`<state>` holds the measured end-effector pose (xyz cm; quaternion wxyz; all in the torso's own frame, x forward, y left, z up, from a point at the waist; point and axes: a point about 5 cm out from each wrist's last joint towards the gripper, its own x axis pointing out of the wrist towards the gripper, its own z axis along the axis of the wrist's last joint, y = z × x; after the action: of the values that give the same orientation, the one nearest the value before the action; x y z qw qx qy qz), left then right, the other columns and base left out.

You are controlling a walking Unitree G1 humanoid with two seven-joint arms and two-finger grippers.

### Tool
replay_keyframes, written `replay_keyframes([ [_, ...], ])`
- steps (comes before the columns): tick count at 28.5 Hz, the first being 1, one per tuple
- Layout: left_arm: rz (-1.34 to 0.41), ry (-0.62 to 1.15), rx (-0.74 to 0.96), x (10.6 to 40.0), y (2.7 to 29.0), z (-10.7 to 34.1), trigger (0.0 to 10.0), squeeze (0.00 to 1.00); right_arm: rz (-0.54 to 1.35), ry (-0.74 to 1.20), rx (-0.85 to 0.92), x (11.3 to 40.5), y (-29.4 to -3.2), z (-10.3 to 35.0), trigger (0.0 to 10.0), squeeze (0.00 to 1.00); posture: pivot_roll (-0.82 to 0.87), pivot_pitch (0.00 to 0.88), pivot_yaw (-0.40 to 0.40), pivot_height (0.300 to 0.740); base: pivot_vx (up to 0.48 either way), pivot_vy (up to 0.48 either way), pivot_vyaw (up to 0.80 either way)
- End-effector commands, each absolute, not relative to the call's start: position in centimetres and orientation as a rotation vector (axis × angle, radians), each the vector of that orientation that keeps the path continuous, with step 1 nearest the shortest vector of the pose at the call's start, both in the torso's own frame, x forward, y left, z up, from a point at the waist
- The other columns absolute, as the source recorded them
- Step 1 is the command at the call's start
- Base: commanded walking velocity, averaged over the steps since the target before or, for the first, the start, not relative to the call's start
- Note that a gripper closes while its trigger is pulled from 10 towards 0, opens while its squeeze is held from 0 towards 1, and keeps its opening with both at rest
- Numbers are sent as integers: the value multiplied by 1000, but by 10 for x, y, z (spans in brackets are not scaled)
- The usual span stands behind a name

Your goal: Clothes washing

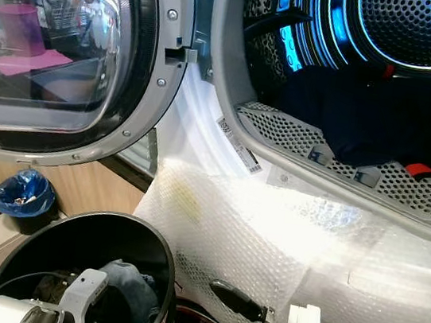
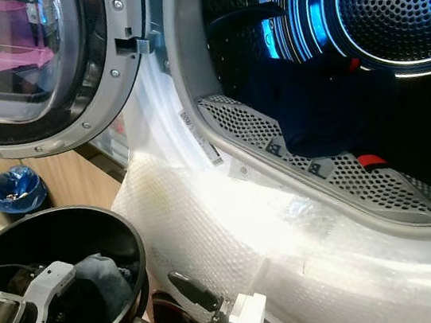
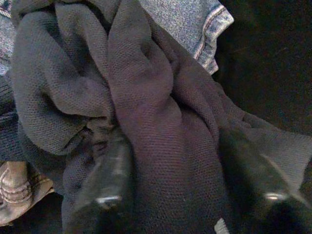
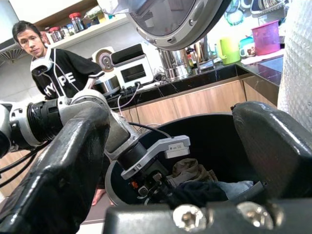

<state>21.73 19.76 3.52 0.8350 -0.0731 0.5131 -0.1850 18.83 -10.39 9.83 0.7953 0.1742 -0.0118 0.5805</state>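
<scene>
A black laundry bucket (image 1: 144, 240) stands on the floor before the open washing machine. My left gripper (image 3: 185, 195) reaches down into it, open, its two black fingers (image 3: 109, 180) straddling a fold of a dark grey knit garment (image 3: 156, 122). A piece of blue denim (image 3: 190, 19) lies under the knit. My right gripper (image 1: 221, 319) hovers beside the bucket, low in front of the machine, open and empty. Dark navy clothes (image 1: 366, 118) lie in the blue-lit drum (image 1: 425, 38).
The round glass door (image 1: 54, 50) stands open at the left. Bubble wrap (image 1: 269, 233) covers the machine's front below the opening. A small bin with a blue bag (image 1: 24, 195) stands on the floor at the left. A person (image 4: 53, 73) stands by a kitchen counter.
</scene>
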Motion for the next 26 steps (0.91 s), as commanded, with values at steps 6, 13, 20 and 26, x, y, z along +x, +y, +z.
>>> replay_keyframes([
  [6,-403,1111,-196,210,189,32,0,0,1262,-18,374,188,-102,97,10000,0,-3,3,29,740,0,0,0],
  [13,-381,1090,-222,211,189,34,0,0,1268,-18,375,189,-101,97,10000,0,6,7,25,740,0,0,0],
  [20,-339,1043,-290,209,189,39,0,0,1277,-14,375,190,-100,97,10000,0,17,13,20,740,0,0,0],
  [26,-267,883,-421,215,197,65,0,0,1280,-14,377,191,-101,97,10000,0,25,21,17,740,0,0,0],
])
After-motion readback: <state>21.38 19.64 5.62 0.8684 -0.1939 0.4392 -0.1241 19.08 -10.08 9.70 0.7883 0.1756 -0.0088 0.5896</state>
